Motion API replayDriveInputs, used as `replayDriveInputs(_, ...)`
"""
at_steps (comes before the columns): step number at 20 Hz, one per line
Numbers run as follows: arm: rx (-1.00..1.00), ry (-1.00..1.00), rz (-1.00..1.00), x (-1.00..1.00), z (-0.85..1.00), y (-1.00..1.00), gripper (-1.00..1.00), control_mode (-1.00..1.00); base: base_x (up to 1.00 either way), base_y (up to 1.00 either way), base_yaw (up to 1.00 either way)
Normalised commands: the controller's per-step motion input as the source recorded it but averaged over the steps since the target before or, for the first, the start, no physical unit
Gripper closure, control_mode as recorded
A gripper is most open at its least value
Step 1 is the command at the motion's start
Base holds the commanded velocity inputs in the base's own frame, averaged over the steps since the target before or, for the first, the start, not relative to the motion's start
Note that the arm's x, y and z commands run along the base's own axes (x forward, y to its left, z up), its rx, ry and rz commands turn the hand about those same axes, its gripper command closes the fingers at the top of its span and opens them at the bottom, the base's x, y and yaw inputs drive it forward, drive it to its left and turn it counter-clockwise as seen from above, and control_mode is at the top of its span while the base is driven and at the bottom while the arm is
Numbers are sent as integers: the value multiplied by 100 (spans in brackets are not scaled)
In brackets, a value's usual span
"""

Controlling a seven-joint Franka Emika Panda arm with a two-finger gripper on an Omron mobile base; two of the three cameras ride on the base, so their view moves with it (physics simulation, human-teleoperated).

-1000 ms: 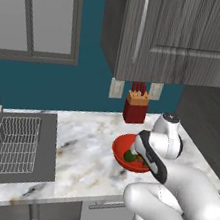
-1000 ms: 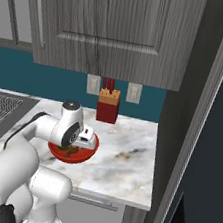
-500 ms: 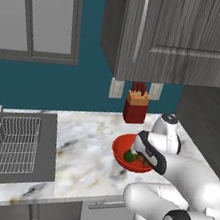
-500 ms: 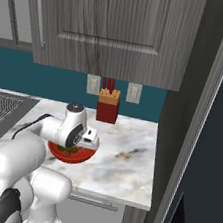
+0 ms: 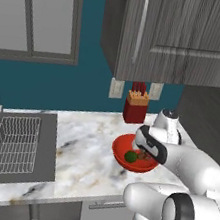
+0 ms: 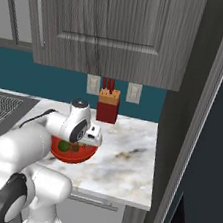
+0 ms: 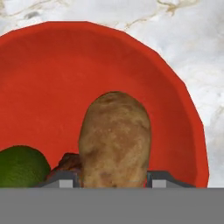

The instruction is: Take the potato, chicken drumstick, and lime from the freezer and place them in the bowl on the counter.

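We are hovering our gripper (image 7: 113, 183) over the red bowl (image 7: 52, 78), the potato (image 7: 114, 139) sitting between its fingers; grip uncertain. The lime (image 7: 21, 168) and drumstick (image 7: 68, 164) are lying alongside; a knife block (image 5: 135, 108) is standing beyond.

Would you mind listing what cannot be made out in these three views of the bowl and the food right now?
- Gripper: hand view; the potato between the finger tips hides whether they touch it.
- Chicken drumstick: hand view; mostly behind the potato and lime.
- Bowl: left base view; its far side is covered by the arm.
- Bowl's contents: right base view; too small to tell apart beyond a green spot.
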Motion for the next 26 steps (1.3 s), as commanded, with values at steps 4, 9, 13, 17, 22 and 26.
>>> replayDriveInputs(4, 0, 0, 0, 0, 0, 0, -100, -100, 0, 0, 0)
replayDriveInputs(9, 0, 0, 0, 0, -2, 0, -100, -100, 0, 0, 0)
replayDriveInputs(13, 0, 0, -6, -28, 4, 0, -100, -100, 0, 0, 0)
replayDriveInputs(17, 0, -3, -12, -59, 27, 1, -100, -100, 0, 0, 0)
replayDriveInputs(22, -3, -1, -10, -59, 39, 19, -100, -100, 0, 0, 0)
replayDriveInputs(26, -1, 0, -4, -54, 53, 2, -100, -100, 0, 0, 0)
